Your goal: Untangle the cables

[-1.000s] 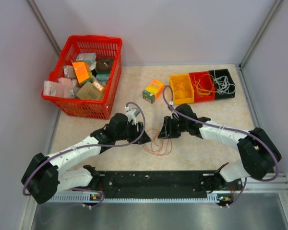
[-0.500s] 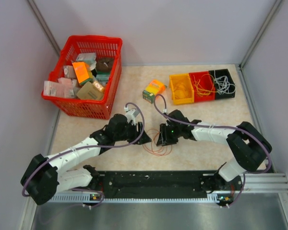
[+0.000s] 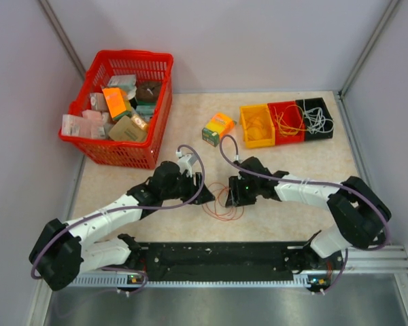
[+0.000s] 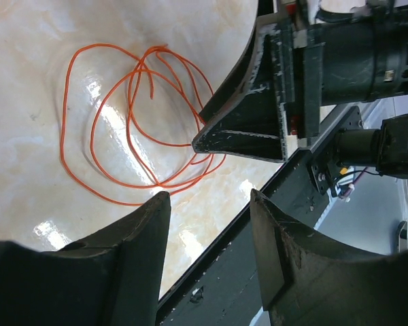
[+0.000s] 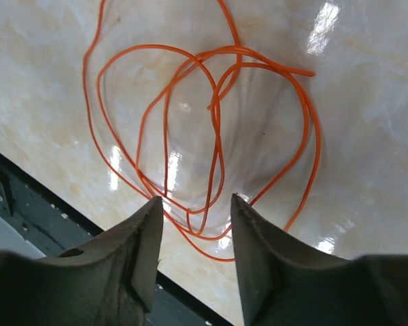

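Step in hand, I judge: pre-grasp on the orange cable (image 5: 211, 136), which lies in loose overlapping loops flat on the table (image 5: 367, 81). My right gripper (image 5: 194, 204) hangs just above it, jaws apart and empty, with the loops running to 12 o'clock in its wrist view. My left gripper (image 4: 209, 197) is parted and empty too, cable at its 10 o'clock. Next: lower the right, pinch one strand, and pin another with the left.

Cable (image 5: 216, 136) on table (image 3: 292, 156), btwn L claw (image 4: 209, 197) & R claw (image 5: 195, 199).
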Available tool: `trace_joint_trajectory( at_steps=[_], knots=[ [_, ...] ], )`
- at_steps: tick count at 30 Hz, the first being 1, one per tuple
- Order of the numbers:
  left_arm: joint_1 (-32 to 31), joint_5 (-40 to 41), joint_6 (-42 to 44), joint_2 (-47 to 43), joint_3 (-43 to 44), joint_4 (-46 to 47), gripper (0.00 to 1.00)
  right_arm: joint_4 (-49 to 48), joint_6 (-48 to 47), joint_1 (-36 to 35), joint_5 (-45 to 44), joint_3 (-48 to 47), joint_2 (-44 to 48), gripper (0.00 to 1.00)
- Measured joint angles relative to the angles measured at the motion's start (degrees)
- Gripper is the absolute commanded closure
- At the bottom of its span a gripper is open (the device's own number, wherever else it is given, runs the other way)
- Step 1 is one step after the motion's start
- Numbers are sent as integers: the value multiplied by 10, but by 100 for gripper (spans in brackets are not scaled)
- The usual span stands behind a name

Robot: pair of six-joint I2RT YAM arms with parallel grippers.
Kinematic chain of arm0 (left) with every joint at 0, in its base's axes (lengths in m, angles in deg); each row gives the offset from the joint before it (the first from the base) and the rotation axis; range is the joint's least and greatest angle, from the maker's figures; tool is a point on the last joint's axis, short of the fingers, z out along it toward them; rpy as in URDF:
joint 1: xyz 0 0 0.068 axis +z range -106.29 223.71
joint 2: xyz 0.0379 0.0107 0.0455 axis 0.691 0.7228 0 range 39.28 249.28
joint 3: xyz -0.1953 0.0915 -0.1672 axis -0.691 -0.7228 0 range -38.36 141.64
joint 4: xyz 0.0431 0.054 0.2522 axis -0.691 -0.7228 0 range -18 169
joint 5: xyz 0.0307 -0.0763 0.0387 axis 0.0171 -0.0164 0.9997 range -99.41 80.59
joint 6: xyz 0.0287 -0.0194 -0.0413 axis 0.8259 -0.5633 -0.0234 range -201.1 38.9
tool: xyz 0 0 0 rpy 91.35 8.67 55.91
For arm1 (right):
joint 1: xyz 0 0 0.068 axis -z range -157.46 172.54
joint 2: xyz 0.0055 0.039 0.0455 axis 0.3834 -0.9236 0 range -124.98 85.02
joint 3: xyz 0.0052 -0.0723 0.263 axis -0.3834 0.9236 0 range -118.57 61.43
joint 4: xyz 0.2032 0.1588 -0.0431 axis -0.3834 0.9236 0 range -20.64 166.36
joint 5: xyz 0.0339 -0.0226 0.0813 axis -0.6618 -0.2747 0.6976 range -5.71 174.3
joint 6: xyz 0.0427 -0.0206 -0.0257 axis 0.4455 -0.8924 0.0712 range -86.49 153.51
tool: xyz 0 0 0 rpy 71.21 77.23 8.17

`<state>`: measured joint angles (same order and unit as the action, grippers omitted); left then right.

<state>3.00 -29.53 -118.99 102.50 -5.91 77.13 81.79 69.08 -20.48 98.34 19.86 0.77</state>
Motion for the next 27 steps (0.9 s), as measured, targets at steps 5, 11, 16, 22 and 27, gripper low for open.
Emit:
trace_joint_trajectory(
  at_steps=[5, 11, 16, 22, 27],
  knots=[
    [0, 1, 1, -7, 0, 0, 45, -3, -2, 0, 7, 0, -25, 100],
    [0, 2, 6, -30, 1, -10, 40, 88, -17, 0, -26, -44, 76, 100],
    [0, 4, 22, -75, 11, -13, 33, 153, -50, 1, -38, -211, 200, 100],
    [0, 12, 39, -130, 38, 2, 26, 181, -87, 1, -52, -403, 251, 100],
    [0, 23, 53, -161, 40, 17, 23, 208, -107, 1, -56, -488, 245, 100]
  ],
)
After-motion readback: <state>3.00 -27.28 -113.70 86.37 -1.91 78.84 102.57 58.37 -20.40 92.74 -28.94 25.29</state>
